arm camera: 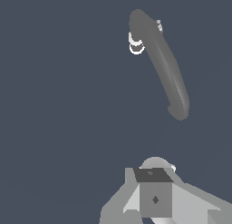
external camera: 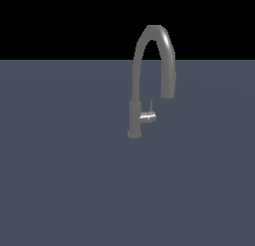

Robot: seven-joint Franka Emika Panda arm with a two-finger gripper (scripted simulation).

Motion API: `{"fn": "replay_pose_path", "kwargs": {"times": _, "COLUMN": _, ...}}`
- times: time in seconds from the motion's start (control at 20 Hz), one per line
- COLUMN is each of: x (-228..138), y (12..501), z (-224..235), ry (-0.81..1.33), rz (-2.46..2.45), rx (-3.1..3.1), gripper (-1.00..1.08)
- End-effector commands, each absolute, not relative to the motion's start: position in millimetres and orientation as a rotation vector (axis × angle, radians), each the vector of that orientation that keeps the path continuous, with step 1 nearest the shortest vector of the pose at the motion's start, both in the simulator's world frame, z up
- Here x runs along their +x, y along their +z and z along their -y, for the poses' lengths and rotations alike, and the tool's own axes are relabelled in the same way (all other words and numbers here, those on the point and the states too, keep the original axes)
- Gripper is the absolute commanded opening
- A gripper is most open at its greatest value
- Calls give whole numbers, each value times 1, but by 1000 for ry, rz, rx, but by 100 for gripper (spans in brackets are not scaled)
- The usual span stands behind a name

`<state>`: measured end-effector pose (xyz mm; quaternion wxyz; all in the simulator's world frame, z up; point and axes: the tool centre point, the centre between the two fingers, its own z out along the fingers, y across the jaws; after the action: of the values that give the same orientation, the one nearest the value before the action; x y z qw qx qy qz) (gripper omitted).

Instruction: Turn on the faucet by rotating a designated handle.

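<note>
Faucet stands alone on flat grey surface; handle juts toward exterior view's right; gripper well apart from it, jaw state indiscernible.

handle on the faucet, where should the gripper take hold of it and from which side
Grip the thin upright lever pin on the handle, the silver stub sticking out of the faucet column toward the exterior view's right. Probably come in from that open side, below the arched spout; the column blocks the other side. The gripper looks well away.
</note>
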<state>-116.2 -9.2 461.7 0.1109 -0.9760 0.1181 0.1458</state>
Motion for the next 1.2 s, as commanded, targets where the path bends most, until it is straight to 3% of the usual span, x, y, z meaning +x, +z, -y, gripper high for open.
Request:
{"fn": "replay_pose_path", "kwargs": {"times": 0.0, "x": -103, "y": 456, "z": 12, "ry": 476, "rz": -384, "rx": -2827, "gripper": -100}}
{"fn": "replay_pose_path", "kwargs": {"times": 1.15, "x": 4, "y": 376, "z": 45, "ry": 872, "rz": -682, "rx": -2398, "gripper": -100}}
